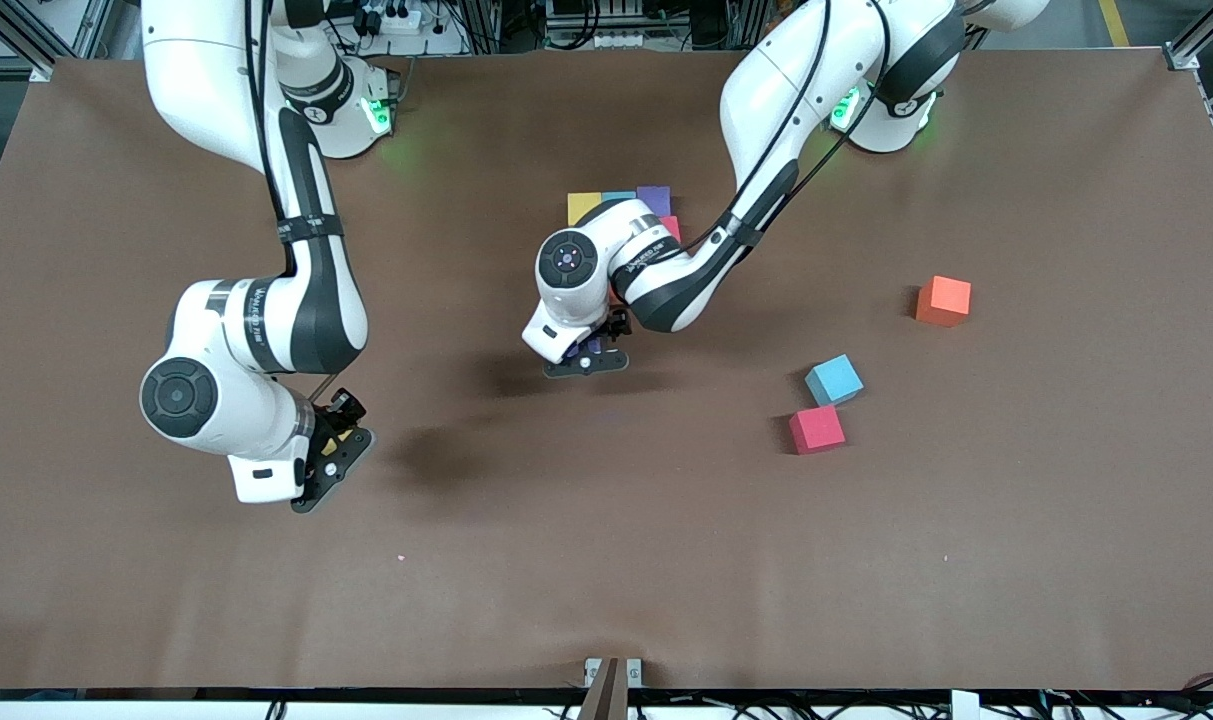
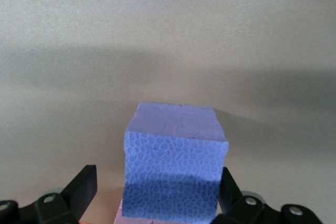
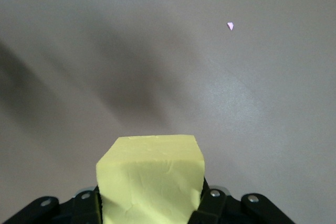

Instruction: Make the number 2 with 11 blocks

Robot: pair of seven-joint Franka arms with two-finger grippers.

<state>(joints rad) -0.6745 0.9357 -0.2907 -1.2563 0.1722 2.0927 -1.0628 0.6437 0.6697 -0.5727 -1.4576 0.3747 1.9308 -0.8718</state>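
The brown table (image 1: 606,560) carries the partly built number 2 (image 1: 621,205) near the arms' bases, largely hidden in the front view by the left arm. Three loose blocks lie toward the left arm's end: orange (image 1: 943,301), light blue (image 1: 834,380), red (image 1: 817,429).

The left gripper (image 2: 155,195) shows a purple block (image 2: 175,163) between its spread fingers (image 2: 84,190), standing on the table next to a pink one (image 2: 119,217).

The right gripper (image 3: 149,203) is clamped on a yellow block (image 3: 151,179) above bare table.
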